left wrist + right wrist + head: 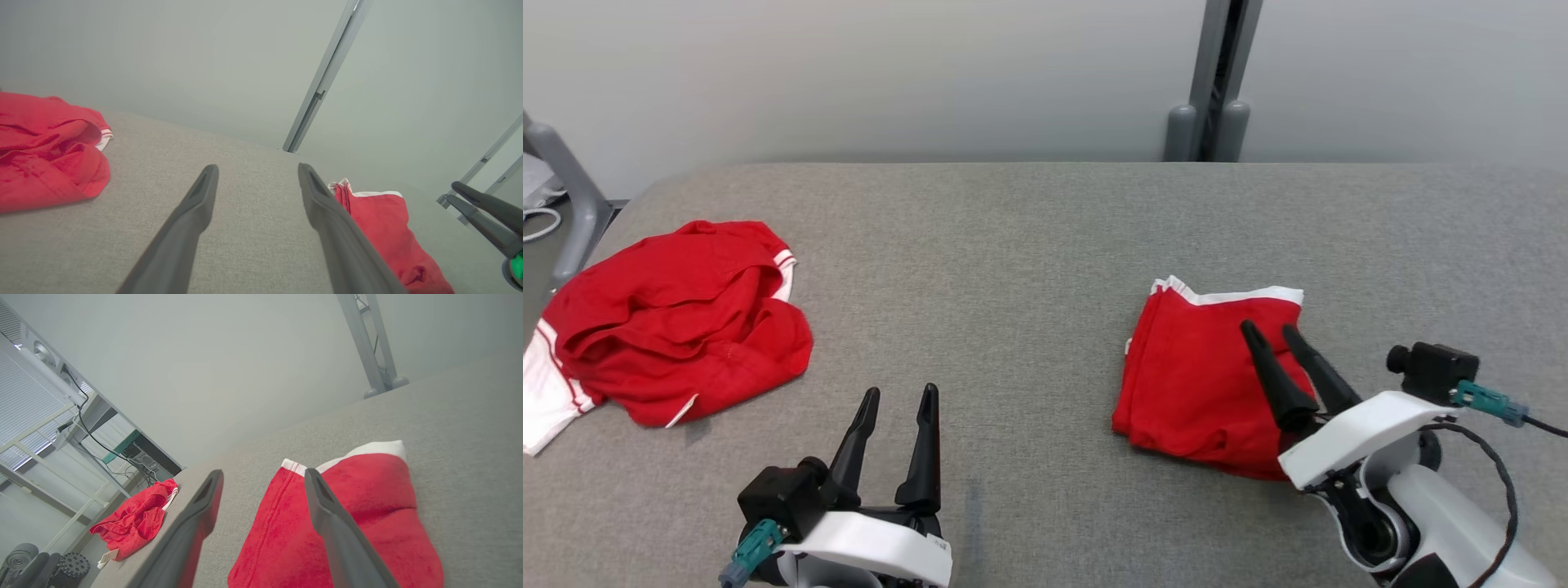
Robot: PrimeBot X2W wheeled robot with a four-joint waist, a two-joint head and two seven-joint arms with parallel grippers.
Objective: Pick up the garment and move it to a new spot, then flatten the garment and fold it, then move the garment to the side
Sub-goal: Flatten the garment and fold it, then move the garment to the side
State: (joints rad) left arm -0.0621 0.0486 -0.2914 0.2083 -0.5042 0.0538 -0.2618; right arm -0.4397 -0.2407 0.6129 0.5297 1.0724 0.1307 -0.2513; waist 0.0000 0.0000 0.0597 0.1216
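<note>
Folded garment, red with a white band along its far edge, lies as a compact, slightly lumpy rectangle directly under the right gripper. The gripper's two dark fingers stand apart and hold nothing. They point out over the cloth's right half, and the left wrist view suggests they hang a little above it rather than pressing down. In the right wrist view the folded garment runs beneath the right finger and spreads to either side of it. The left gripper, fingers also apart and empty, hovers over bare grey table. Well off to its left, a crumpled garment, red with white trim, sits heaped near the table's edge. Judging from this, the fold looks done and the piece appears set aside. The likely next move is the right gripper drawing back to the right off the folded garment, then closing.
</note>
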